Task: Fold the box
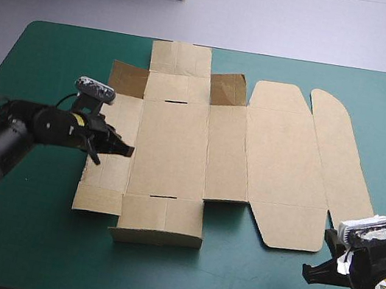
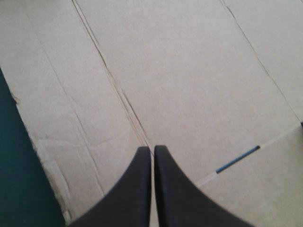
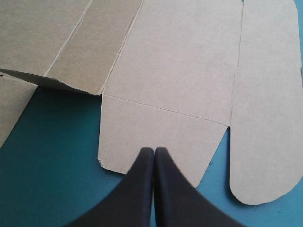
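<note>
Teal-green cover over the table point(image 1: 27, 235), seen from above and from both wrists. Brown box point(image 1: 177, 149): a cut sheet lying open near the table's middle, between the two tools. Most panels lie flat; the near end flap point(image 1: 155, 237) stands as a low wall, and two small corner flaps at the far end are tilted up. Left tool point(image 1: 126, 150): black fingers pressed together into one point with nothing between them, poised over the box's left side panel, the tips at a crease. They do not touch the board. Ahead of this tool and to one side, a narrow slot point(image 2: 236, 160) is cut along a fold line. Right tool point(image 1: 309, 272): fingers likewise closed and empty, over the bare cover near the table's near right corner. Just ahead of its tips lies the near corner flap of the lid panel point(image 1: 280, 156); beside that flap runs a long rounded outer flap point(image 1: 336, 159). The two tools are well apart.
</note>
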You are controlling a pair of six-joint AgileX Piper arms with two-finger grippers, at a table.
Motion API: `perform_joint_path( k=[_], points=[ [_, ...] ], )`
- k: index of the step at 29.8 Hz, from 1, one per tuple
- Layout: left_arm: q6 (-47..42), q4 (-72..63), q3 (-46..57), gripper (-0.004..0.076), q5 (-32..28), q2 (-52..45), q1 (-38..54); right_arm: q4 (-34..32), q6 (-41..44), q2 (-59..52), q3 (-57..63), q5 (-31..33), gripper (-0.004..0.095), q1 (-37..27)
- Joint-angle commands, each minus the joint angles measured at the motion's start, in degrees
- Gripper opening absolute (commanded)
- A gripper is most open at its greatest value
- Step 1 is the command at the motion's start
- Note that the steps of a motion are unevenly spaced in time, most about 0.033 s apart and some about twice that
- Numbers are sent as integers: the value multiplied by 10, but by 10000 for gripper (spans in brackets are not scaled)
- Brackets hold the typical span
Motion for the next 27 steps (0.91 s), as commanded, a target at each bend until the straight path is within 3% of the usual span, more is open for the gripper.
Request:
perform_joint_path(
  k=[1,5,8,13,17,23,27],
  points=[
    [119,-134,-78,16,60,53,83,11,-7,3,-16,-37,-13,3],
    [238,-281,-91,15,167,82,207,11,-7,3,-16,-37,-13,3],
    [257,-306,-91,13,252,89,289,11,-7,3,-16,-37,-13,3],
    [242,-306,-91,40,280,91,389,11,-7,3,-16,-37,-13,3],
    [242,-305,-91,164,280,99,407,11,-7,3,-16,-38,-13,3],
    [248,-286,-46,475,282,117,405,11,-7,3,-16,-38,-13,3],
    [295,-336,13,519,266,123,405,11,-7,3,-16,-38,-13,3]
  ],
)
